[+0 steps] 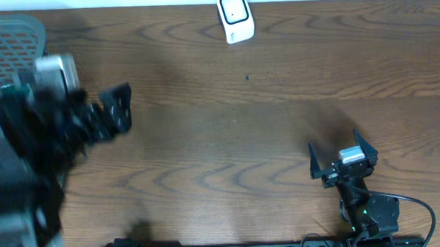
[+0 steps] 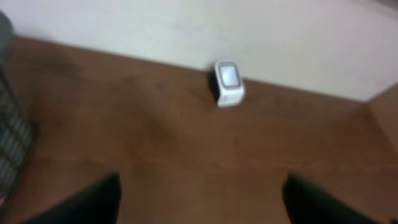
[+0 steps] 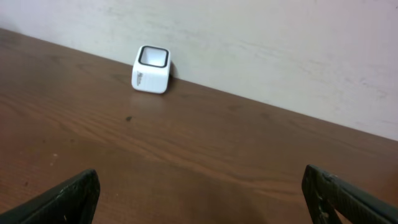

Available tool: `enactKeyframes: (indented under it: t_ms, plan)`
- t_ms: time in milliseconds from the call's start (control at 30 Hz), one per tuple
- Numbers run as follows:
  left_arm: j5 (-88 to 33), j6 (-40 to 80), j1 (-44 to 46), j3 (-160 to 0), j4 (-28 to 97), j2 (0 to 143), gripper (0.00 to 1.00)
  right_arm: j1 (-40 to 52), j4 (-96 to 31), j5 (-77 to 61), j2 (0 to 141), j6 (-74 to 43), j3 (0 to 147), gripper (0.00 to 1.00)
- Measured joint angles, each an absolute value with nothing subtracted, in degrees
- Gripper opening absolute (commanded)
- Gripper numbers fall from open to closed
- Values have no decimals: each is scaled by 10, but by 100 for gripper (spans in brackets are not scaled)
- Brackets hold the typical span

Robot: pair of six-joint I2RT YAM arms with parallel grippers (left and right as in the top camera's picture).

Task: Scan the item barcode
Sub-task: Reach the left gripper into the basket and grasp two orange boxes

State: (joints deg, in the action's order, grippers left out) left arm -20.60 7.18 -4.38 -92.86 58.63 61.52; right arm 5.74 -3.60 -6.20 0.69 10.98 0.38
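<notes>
At lower right of the overhead view, the right gripper (image 1: 334,142) was shown with fingers spread and nothing between them, apparently parked clear of the work area. At centre left, the blurred left gripper (image 1: 115,109) was likewise seen parted and empty in its wrist view. It was placed near the mesh basket (image 1: 8,43) at upper left, probably for a pickup. The white scanner (image 1: 235,17) was stood at the top edge of the table (image 1: 228,138), window turned toward the arms. No barcoded item could be made out.

the left tool (image 1: 122,108) is blurred; the basket (image 1: 8,40) runs off the edge.
</notes>
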Motion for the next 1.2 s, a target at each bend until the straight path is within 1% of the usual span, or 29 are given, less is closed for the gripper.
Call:
enactKeyframes:
  t_ms: [133,200,267,433,500,567,600,700,867,1200]
  plan:
    - [-159,58,-56,-1133,710,770,99,57,-36,-62,7,110,4,99]
    - [-143,55,-70,-1205,739,835,99,57,-36,-62,7,110,4,99]
    - [-132,50,-84,-1245,746,881,99,57,-36,-62,7,110,4,99]
    - [-95,23,-130,-1258,751,941,99,57,-36,-62,7,110,4,99]
    - [-62,41,-162,-1258,755,957,98,57,-36,-62,7,110,4,99]
    - [-34,56,-198,-1258,760,971,100,57,-36,-62,7,110,4,99]
    - [-22,62,-217,-1258,762,977,98,57,-36,-62,7,110,4,99]
    - [1,73,-272,-1258,763,996,98,57,-36,-62,7,110,4,99]
    - [18,81,-344,-1243,766,1031,98,57,-36,-62,7,110,4,99]
    - [21,97,-418,-1231,770,1131,98,57,-36,-62,7,110,4,99]
